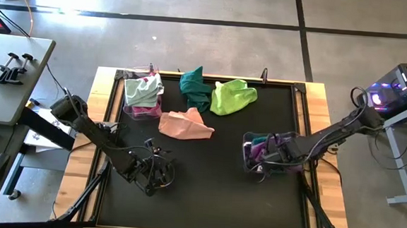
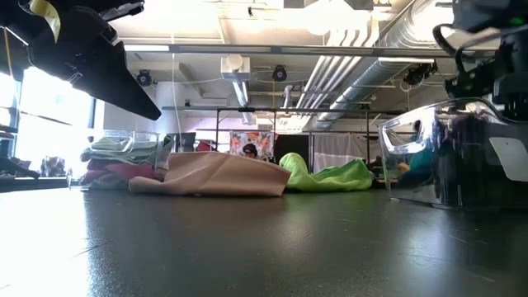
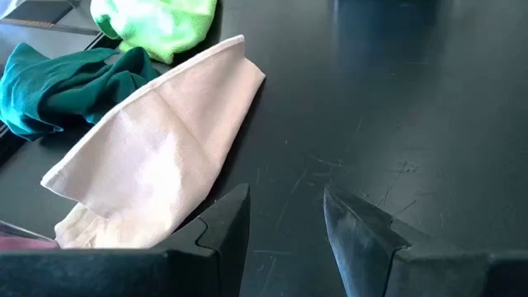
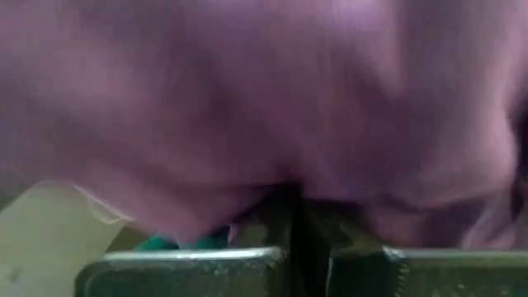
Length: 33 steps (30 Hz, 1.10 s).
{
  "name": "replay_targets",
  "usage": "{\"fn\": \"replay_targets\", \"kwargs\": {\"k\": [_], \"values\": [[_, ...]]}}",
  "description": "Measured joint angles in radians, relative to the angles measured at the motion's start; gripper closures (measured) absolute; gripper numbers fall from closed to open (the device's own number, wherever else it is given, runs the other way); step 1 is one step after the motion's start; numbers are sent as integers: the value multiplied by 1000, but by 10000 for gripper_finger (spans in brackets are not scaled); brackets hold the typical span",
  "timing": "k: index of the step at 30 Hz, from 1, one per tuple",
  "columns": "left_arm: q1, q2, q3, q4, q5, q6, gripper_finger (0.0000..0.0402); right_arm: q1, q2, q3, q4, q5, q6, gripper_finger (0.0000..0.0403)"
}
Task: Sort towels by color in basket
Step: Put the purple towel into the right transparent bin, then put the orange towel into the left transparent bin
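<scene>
The right claw (image 1: 261, 154) sits inside the clear basket (image 1: 247, 158) at the counter's (image 1: 213, 192) right side, fingers pinched together on a purple towel (image 4: 272, 99). The left claw (image 3: 285, 223) hovers low over the near-left counter, fingers apart, holding nothing. The peach towel (image 1: 186, 124) lies mid-counter, long axis left to right, beside the teal towel (image 1: 195, 88) and lime towel (image 1: 233, 96). A second clear basket (image 1: 142, 95) holds folded mint towels (image 1: 144, 89) over magenta.

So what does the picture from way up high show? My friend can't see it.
Two dark robot arms reach over a black table. The right gripper is down in a clear basket of purple and teal cloth; the left gripper hangs open. Loose peach towel, teal towel and lime towel lie near another basket.
</scene>
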State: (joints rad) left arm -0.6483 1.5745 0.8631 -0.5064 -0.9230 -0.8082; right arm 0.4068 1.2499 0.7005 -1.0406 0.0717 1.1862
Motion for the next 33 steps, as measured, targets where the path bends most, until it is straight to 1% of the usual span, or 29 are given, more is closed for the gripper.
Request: {"fn": "replay_targets", "kwargs": {"k": [4,8,10,14,16,18,21,26,28,30,33], "values": [[0,0,0,0,-4,0,259,-14,0,4,-8,-20,-35,402],[0,0,0,0,-5,0,259,-5,0,104,-124,13,-40,402],[0,0,0,0,-5,0,259,12,0,178,-212,77,-25,402],[0,0,0,0,-5,0,259,68,0,331,-385,253,40,402],[0,0,0,0,-5,0,259,97,0,387,-421,345,62,402],[0,0,0,0,-5,0,259,126,0,420,-418,444,55,402],[0,0,0,0,-5,0,259,165,0,424,-367,567,26,402],[0,0,0,0,-5,0,259,195,0,353,-229,651,4,402],[0,0,0,0,-5,0,259,202,0,301,-137,701,-24,402],[0,0,0,0,-5,0,259,204,0,240,-10,750,-73,399],[1,0,0,0,-6,9,259,201,0,151,208,845,-151,382]]}}
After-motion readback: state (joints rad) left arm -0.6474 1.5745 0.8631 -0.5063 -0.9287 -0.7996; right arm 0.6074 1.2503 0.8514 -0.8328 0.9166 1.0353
